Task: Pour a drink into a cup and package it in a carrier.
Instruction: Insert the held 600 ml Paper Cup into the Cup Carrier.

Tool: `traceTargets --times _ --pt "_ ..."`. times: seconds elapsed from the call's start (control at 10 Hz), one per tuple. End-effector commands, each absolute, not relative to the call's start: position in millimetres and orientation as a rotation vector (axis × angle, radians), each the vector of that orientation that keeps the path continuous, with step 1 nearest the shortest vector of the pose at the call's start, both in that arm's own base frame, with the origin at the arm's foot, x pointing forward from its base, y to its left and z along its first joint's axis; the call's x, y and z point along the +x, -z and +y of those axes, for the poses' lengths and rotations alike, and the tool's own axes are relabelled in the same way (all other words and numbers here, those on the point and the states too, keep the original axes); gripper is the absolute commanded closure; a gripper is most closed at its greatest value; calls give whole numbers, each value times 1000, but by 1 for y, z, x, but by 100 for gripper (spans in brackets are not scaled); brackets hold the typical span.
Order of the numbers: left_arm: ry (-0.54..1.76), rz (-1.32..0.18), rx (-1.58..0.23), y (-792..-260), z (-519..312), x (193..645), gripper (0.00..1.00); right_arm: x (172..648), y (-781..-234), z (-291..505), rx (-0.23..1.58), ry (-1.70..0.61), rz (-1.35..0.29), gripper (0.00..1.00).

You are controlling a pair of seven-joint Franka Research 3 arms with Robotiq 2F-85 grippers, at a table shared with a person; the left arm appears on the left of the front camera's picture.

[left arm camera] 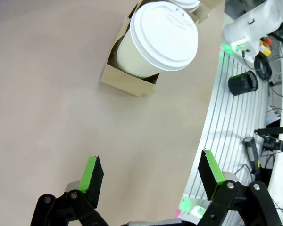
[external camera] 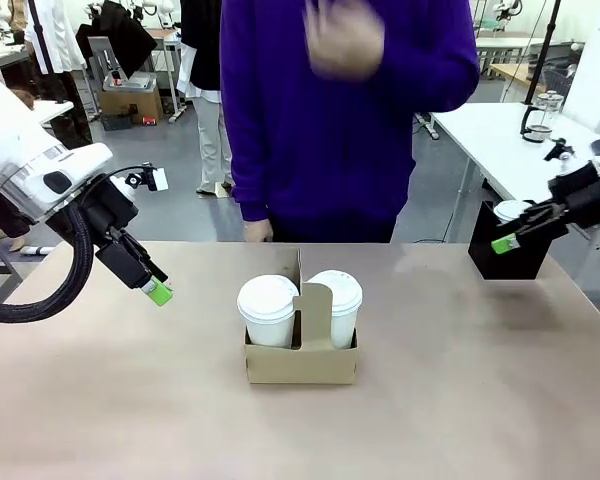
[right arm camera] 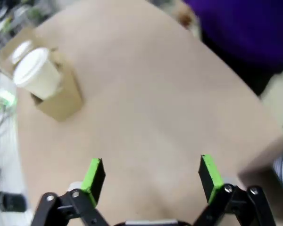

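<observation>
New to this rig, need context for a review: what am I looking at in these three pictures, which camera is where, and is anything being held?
Two white robot arms share a tan table with a person in a purple top standing at the far side.

The front view is from a fixed camera between the arms. The other two views are from cameras on each wrist, looking along that gripper's green-padded fingers.

The left gripper and right gripper are both open and hold nothing, each hanging above bare table.

Mid-table stands a small brown cardboard cup carrier with an upright centre handle. It holds two white paper cups with white plastic lids: the left one and the right one.

A black square box sits at the table's far right.
</observation>
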State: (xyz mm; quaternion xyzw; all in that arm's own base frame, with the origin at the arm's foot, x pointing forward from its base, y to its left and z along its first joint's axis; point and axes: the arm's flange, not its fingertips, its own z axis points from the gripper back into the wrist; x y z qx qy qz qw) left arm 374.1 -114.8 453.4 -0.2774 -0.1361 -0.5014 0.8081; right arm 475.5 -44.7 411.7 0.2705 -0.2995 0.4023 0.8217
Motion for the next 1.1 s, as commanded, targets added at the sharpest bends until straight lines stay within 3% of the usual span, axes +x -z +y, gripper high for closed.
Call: traceTargets --times 0.0,1.0 --pt "1075 -295 -603 -454 -114 374 0 449 -418 -44 484 -652 -480 0" --pt "1075 -295 -603 -454 -114 374 0 444 -412 -64 457 -636 -516 0"
